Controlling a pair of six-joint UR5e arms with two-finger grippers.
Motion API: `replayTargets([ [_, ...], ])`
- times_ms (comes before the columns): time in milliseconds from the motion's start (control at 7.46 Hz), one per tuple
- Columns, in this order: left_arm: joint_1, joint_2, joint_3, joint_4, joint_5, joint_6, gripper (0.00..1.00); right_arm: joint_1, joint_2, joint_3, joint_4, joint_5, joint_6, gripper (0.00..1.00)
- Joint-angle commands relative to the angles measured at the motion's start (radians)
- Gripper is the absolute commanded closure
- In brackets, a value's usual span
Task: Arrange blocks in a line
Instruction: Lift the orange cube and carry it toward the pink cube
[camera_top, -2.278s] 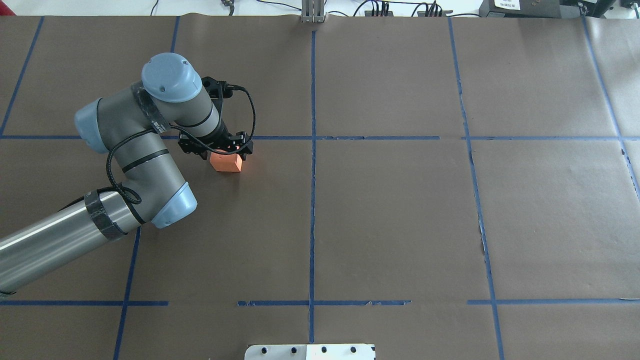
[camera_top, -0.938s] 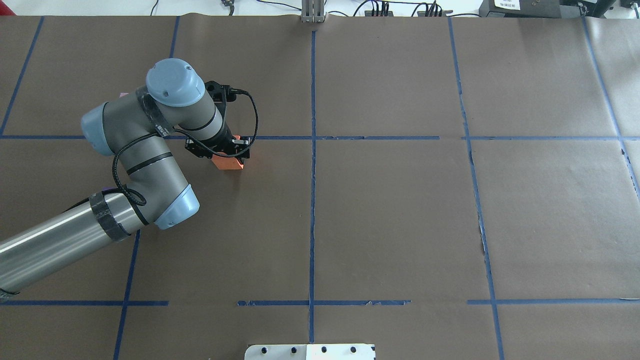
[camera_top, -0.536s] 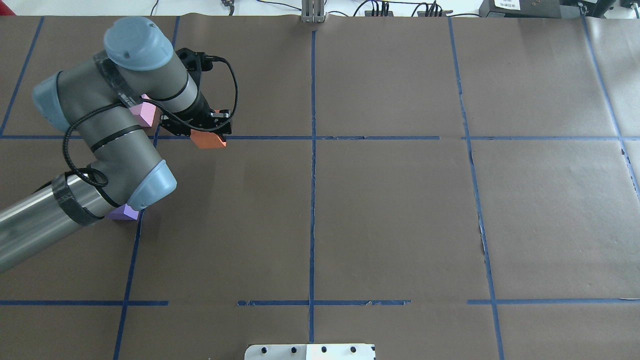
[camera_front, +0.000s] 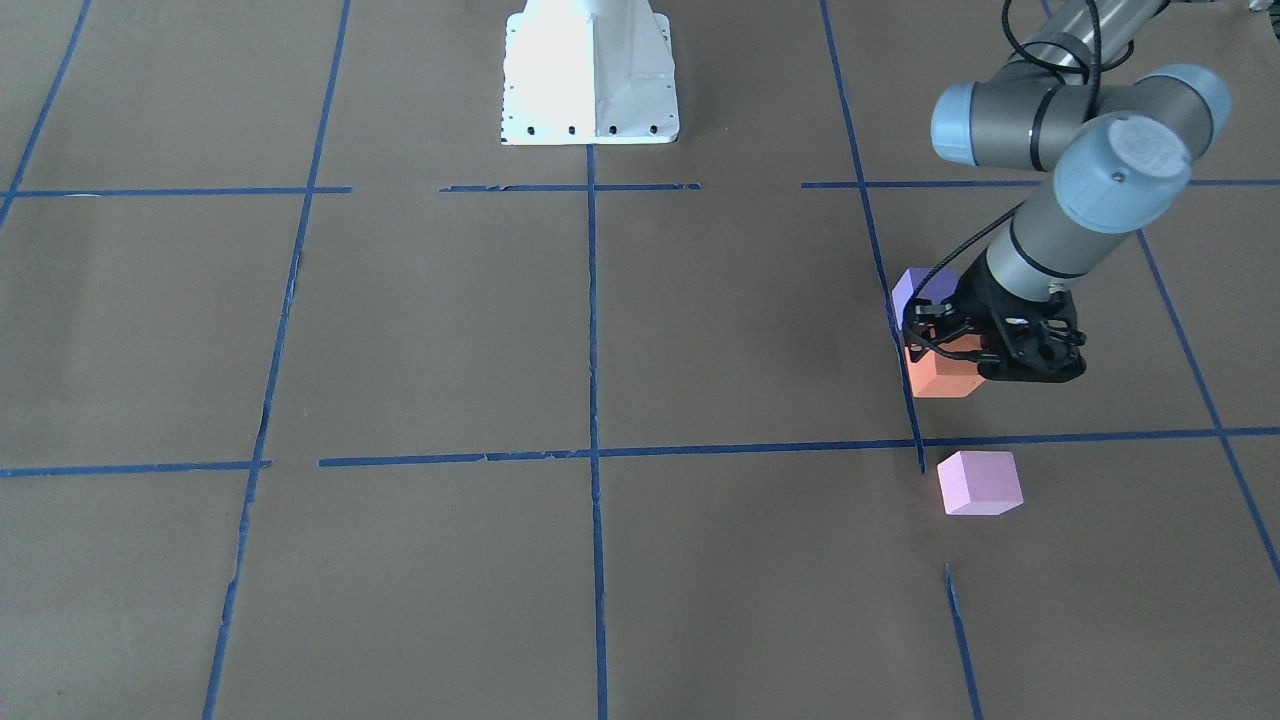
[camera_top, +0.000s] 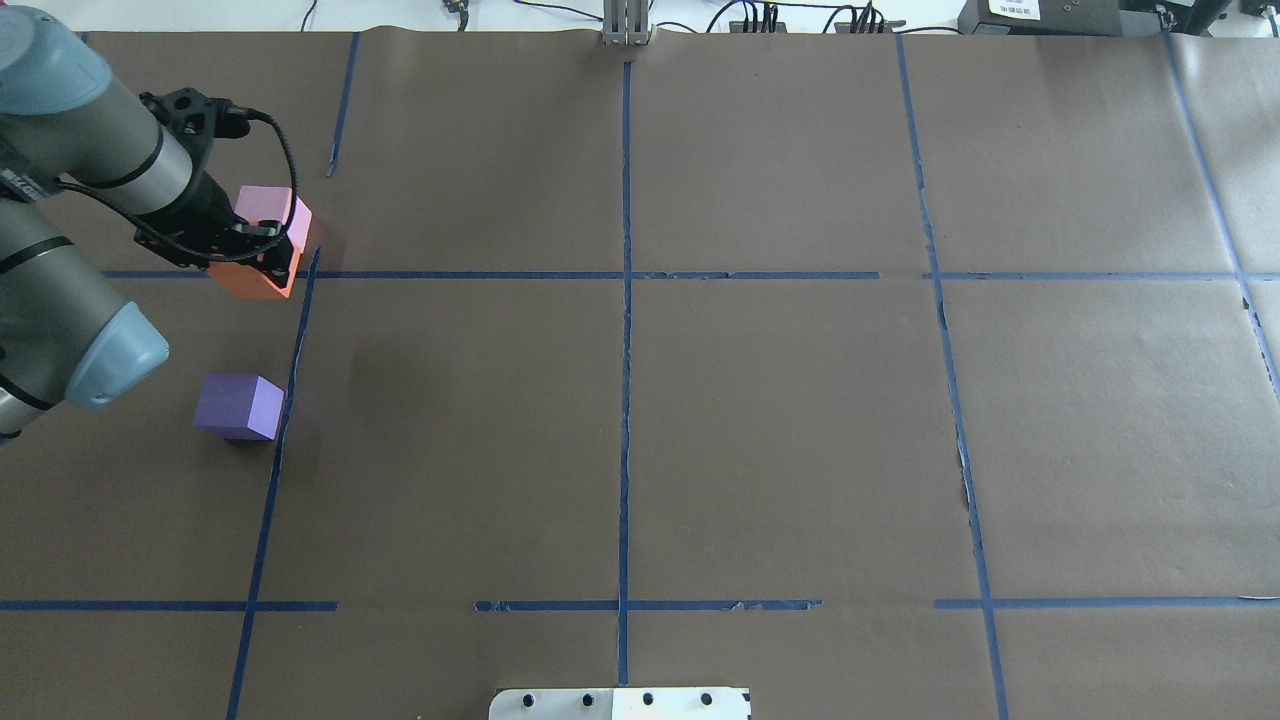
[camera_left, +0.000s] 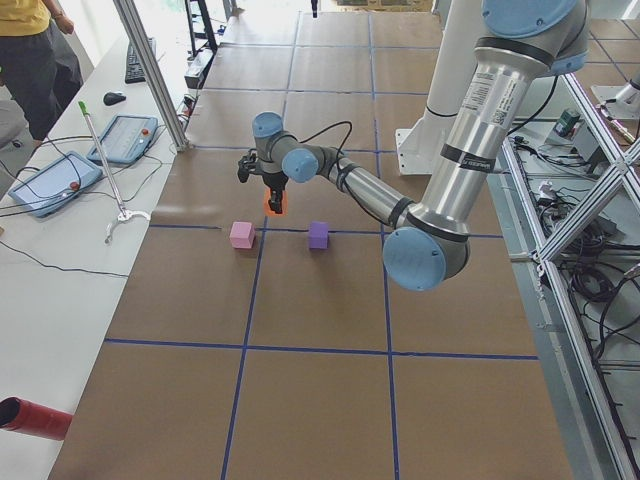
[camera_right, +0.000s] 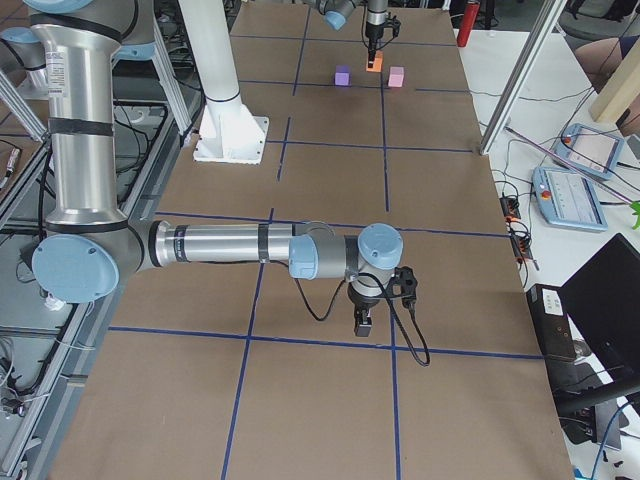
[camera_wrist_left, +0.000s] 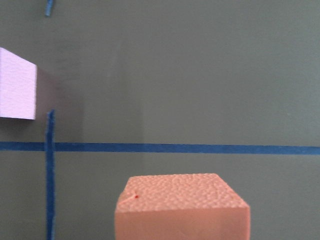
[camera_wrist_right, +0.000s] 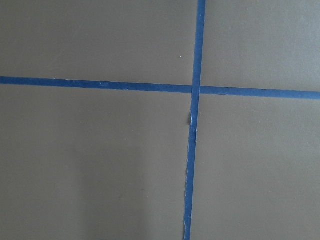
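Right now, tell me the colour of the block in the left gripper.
Orange block; left wrist view shows it best.

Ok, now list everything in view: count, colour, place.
orange block: one, orange, held in the left gripper, between the other two blocks
pink block: one, pale pink, on the table by a tape crossing
purple block: one, violet, on the table, nearer the robot's base
tape lines: many, blue, a grid across the table
table: one, covered in brown paper
base mount: one, white, at the table's robot edge
left gripper: one, black, shut on the orange block
right gripper: one, black, over bare table; cannot tell whether it is open or shut
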Motion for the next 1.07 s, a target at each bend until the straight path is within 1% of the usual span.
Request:
replayTargets([
  [0,-0.020,0.033,0.050,-0.049,-0.022,0.064,0.95,0.000,0.000,0.000,0.000,0.000,0.000,0.00],
  [134,-0.019,0.032,0.070,-0.063,-0.022,0.062,0.95,0.000,0.000,0.000,0.000,0.000,0.000,0.00],
  [402,-0.014,0.020,0.174,-0.180,-0.022,0.055,0.95,0.000,0.000,0.000,0.000,0.000,0.000,0.00],
  [536,-0.013,0.012,0.193,-0.191,-0.022,0.038,0.95,0.000,0.000,0.000,0.000,0.000,0.000,0.00],
  [938,0.033,0.009,0.208,-0.224,-0.019,-0.039,0.95,0.000,0.000,0.000,0.000,0.000,0.000,0.00],
])
